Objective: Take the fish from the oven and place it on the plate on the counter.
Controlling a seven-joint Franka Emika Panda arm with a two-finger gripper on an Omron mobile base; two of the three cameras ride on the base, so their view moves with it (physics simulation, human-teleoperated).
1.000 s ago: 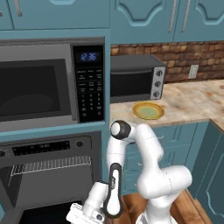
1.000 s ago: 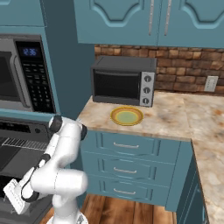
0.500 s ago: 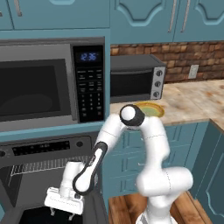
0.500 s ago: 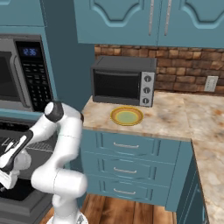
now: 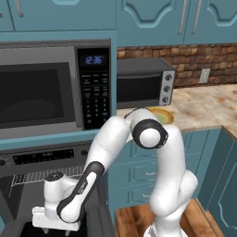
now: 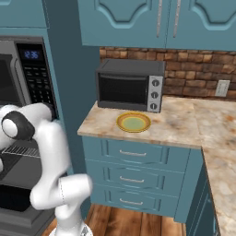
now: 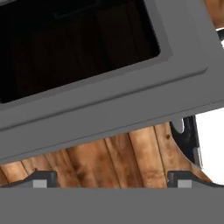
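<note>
Fish is not yet in hand: the arm has swung low over the oven (image 5: 28, 185) door, pincer (image 7: 111, 181) spread wide (empty), plate (image 6: 133, 122) waiting on the surface (image 6: 184, 122)

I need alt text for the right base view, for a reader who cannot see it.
A small yellow plate sits on a beige stone counter in front of a black-and-silver toaster oven, above teal drawers. At the left, the white robot arm bends down toward the open oven below a microwave.
</note>
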